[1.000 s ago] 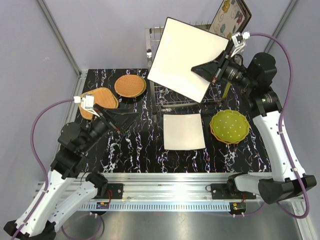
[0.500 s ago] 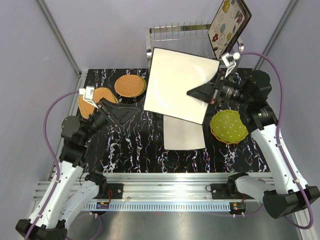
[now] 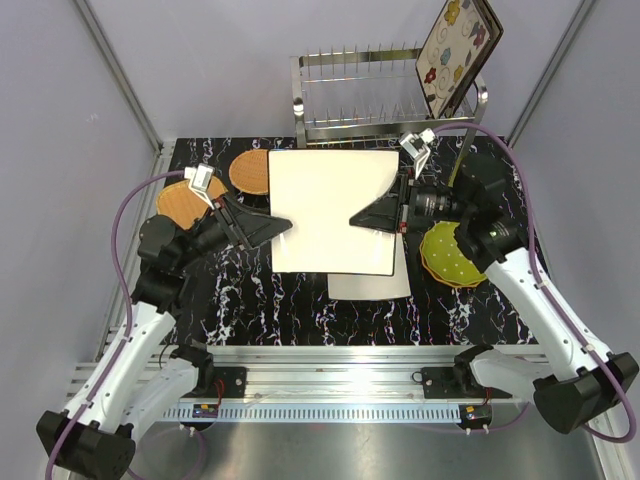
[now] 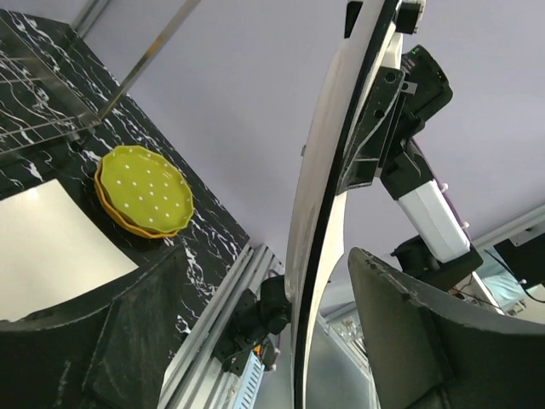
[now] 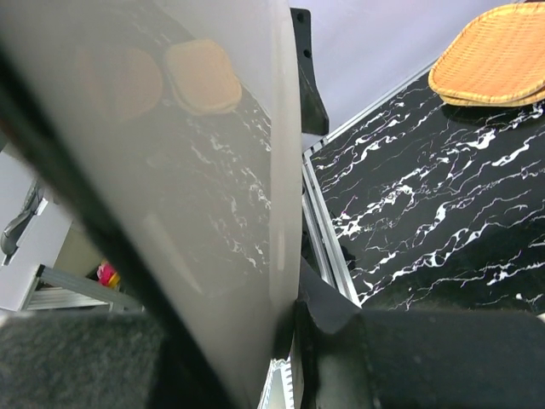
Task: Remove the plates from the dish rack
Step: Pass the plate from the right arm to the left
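Note:
My right gripper (image 3: 372, 214) is shut on the right edge of a cream square plate (image 3: 330, 205) and holds it tilted above the table's middle. My left gripper (image 3: 278, 228) is open, its jaws straddling the plate's left edge without touching it. In the left wrist view the plate's edge (image 4: 322, 204) runs between my fingers (image 4: 426, 328). The left half of the right wrist view is filled by the plate (image 5: 179, 162). A flower-patterned plate (image 3: 458, 45) stands at the right end of the dish rack (image 3: 360, 95).
A second cream square plate (image 3: 372, 282) lies on the table under the held one. Stacked lime-green dotted plates (image 3: 458, 258) sit to its right. A round orange woven plate (image 3: 247, 172) and squarish orange woven plates (image 3: 180, 200) lie at the back left.
My right arm has carried the cream plate out of the rack, down and left over the table. My left arm has moved right to the plate's left edge.

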You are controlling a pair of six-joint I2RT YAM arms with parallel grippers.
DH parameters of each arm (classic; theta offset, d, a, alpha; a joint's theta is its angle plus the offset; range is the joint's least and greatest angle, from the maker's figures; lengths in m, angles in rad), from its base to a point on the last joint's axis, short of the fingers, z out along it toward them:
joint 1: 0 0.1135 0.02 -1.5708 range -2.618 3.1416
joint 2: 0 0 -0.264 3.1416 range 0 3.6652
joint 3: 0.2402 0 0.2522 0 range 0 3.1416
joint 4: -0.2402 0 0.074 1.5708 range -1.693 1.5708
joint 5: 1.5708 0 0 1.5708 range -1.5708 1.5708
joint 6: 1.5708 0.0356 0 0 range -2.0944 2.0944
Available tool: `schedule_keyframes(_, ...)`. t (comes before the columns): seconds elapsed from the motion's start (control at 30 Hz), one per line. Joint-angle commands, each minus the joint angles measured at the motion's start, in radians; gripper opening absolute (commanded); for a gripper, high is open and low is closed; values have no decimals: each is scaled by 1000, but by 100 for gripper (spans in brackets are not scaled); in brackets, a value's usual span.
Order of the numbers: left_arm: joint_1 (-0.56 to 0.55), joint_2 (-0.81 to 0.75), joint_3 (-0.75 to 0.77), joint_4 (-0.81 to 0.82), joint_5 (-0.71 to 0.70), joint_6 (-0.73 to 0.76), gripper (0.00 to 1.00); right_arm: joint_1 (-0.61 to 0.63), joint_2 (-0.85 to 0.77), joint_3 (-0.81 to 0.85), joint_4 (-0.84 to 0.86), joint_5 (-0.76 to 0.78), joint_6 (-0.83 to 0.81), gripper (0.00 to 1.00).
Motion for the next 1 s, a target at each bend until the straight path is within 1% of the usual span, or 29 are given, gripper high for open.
schedule_keyframes(0.0,4,6,14,67,78,-10,76,21,-2,36,195,-49,-5,0)
schedule_keyframes(0.07,6,9,7,67,78,-3,72,25,8,35,195,-47,-10,0)
schedule_keyframes(0.13,4,7,1,64,78,7,71,27,15,33,195,-46,-10,0)
schedule_keyframes(0.2,6,10,1,65,81,13,66,30,24,29,198,-47,-10,0)
schedule_keyframes(0.27,6,16,3,62,90,17,65,30,28,23,200,-47,-10,0)
schedule_keyframes(0.3,6,22,1,61,95,19,61,32,30,23,203,-46,-11,0)
schedule_keyframes(0.4,4,36,3,58,105,25,57,35,39,18,211,-43,-7,0)
schedule_keyframes(0.5,4,41,3,59,112,27,55,36,48,13,215,-43,-1,0)
schedule_keyframes(0.53,6,44,1,65,112,25,52,39,47,7,227,-43,10,0)
schedule_keyframes(0.6,4,47,1,68,112,27,51,41,50,1,234,-43,16,0)
schedule_keyframes(0.73,4,55,-5,94,121,16,44,45,53,-13,244,-40,21,0)
schedule_keyframes(0.77,4,56,-5,102,127,11,40,44,54,-14,246,-38,22,0)
schedule_keyframes(0.97,4,68,-29,163,151,-32,22,45,61,-29,269,-29,35,0)
